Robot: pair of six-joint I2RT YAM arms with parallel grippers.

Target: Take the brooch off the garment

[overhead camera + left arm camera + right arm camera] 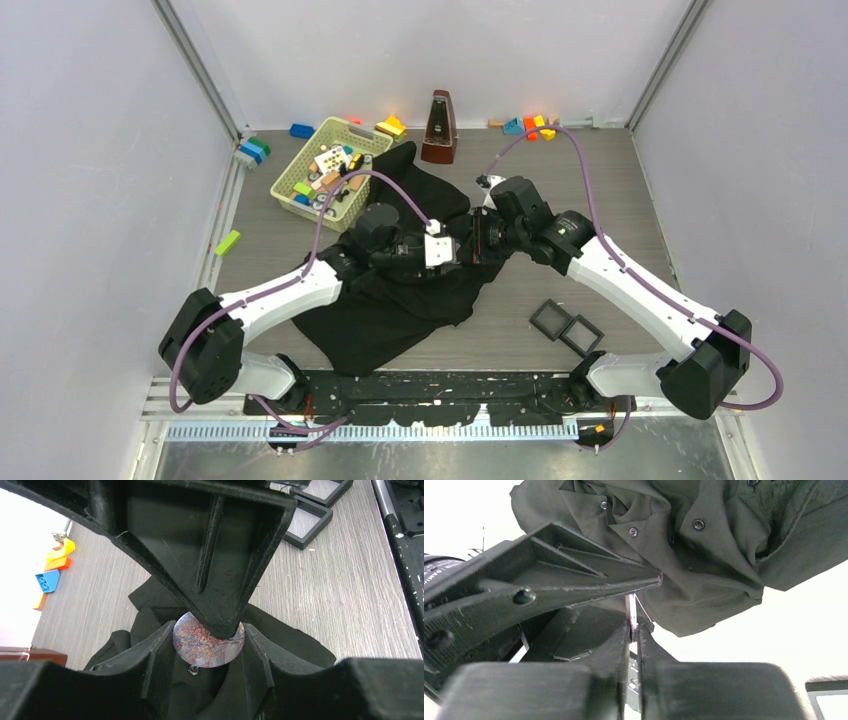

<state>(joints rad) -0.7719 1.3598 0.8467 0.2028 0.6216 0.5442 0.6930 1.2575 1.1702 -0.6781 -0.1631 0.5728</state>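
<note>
We see the brooch low in the middle of the left wrist view. It is a small round disc with red and blue swirls. The right claw pokes in from the top of that frame, and its tip sits on the upper right part of the brooch. In the right wrist view its two fingers are pressed together in the middle of the frame. They pinch the brooch, which shows there edge-on as a thin bright strip.

The left claw has one side on each side of the brooch, right at its rim. We cannot tell if it squeezes.

The brooch sits over the dark shirt, which is bunched on the table. Two black trays lie at the lower right in the top view.

Small letters on a black part at the left edge of the right wrist view are too blurry to read.
</note>
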